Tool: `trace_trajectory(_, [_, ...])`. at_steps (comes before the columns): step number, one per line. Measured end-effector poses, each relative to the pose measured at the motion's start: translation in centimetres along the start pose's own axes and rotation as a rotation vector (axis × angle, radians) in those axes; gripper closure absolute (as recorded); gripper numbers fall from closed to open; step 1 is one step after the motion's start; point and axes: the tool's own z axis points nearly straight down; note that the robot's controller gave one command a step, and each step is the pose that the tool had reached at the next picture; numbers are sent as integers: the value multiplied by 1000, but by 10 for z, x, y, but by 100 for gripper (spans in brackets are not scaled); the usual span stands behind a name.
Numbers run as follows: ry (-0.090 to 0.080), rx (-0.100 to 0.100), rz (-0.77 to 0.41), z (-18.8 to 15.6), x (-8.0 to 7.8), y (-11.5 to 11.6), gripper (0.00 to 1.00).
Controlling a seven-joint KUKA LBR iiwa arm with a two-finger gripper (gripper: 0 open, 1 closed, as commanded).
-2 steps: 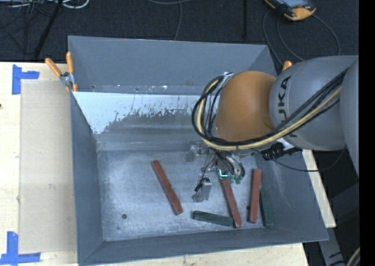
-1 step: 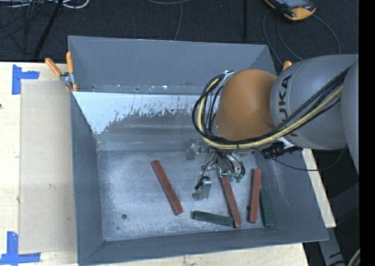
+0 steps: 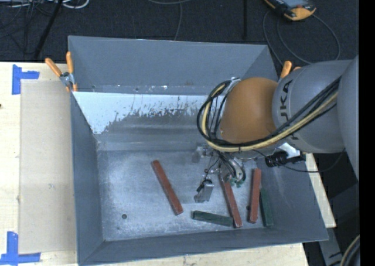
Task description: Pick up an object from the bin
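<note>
My gripper [image 3: 205,190] hangs low over the bin floor, right of the middle, under the orange cover. Its fingers point down at bare floor just left of a reddish-brown stick [image 3: 232,205] that runs toward the front. A dark green stick [image 3: 212,218] lies flat on the floor just in front of the fingertips. Nothing shows between the fingers.
Another reddish-brown stick [image 3: 166,187] lies diagonally in the middle of the floor, to the gripper's left. At the right lie a third reddish-brown stick [image 3: 254,195] and a dark green one [image 3: 265,207] against the wall. The arm covers the bin's back right.
</note>
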Motion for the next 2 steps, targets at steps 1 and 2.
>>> trace_trajectory(1, [11, 7, 100, 30, 3, -14, 0])
trace_trajectory(2, [9, 3, -159, 32, 14, -13, 0])
